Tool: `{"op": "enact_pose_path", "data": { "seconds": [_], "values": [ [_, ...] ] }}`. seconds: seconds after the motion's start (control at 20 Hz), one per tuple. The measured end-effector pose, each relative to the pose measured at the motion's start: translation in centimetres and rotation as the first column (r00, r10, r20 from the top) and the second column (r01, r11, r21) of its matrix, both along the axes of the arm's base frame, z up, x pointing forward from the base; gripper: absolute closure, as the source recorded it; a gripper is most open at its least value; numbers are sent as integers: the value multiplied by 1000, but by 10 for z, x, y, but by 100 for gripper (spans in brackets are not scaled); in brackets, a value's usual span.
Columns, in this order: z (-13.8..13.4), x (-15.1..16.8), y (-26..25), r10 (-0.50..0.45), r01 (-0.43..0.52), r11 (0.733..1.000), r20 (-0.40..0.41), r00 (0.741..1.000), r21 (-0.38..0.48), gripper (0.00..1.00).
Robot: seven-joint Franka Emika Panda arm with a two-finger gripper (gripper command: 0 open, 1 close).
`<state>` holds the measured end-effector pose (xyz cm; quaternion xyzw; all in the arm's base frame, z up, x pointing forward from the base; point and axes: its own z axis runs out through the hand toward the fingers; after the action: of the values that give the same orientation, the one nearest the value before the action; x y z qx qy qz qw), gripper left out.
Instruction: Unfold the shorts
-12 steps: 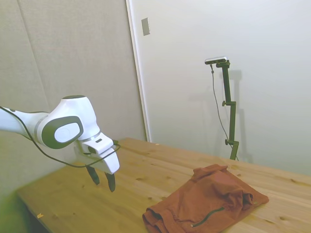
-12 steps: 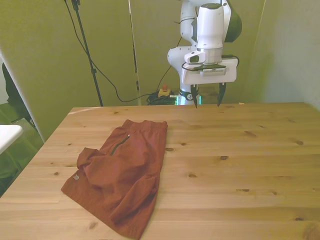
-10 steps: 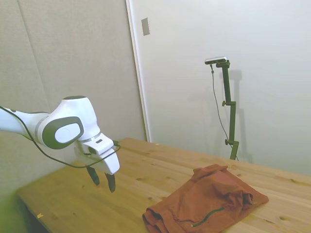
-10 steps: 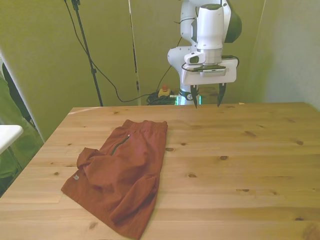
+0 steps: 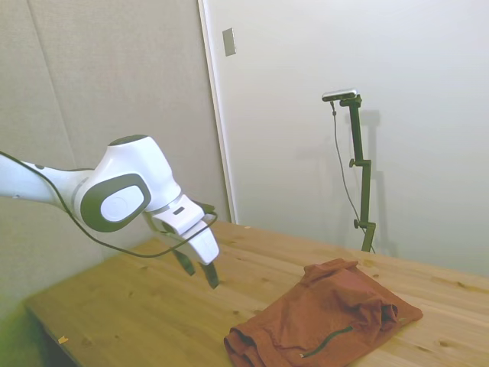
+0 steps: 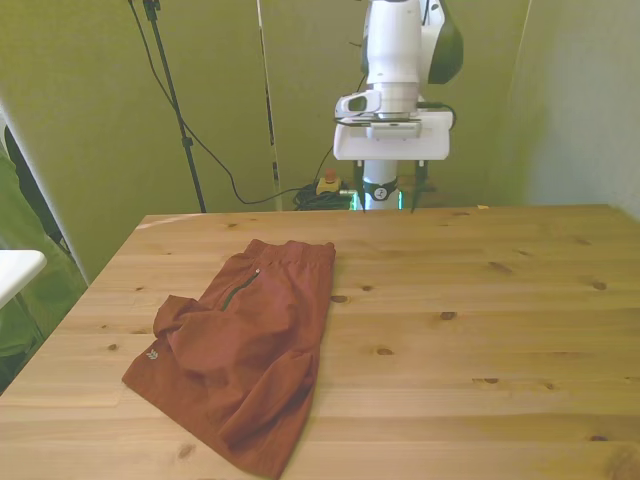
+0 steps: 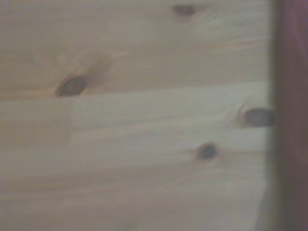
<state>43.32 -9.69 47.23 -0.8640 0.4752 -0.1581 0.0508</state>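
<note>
While folded, shorts (image 5: 325,319) lie apart (untouched) from tool (image 5: 198,268).

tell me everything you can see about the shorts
The shorts are rust-orange soft fabric, lying crumpled and folded over on the wooden table toward the front view's left. A dark zipper or cord line runs near the waistband end, and a small pale mark sits at one lower corner. Only the table touches them; the end effector hangs apart.
</note>
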Motion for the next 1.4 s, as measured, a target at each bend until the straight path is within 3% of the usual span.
{"op": "enact_pose_path", "data": {
  "seconds": [0.35, 0.75, 1.0, 1.4],
  "values": [
    [14, 47, -134, -161, 159, 987, 60, 985, 37, 0],
    [-3, 110, -262, -350, 343, 934, 64, 935, 103, 0],
    [-37, 146, -302, -407, 395, 903, 37, 913, 167, 0],
    [-83, 191, -311, -400, 391, 895, 0, 916, 216, 0]
  ]
}}
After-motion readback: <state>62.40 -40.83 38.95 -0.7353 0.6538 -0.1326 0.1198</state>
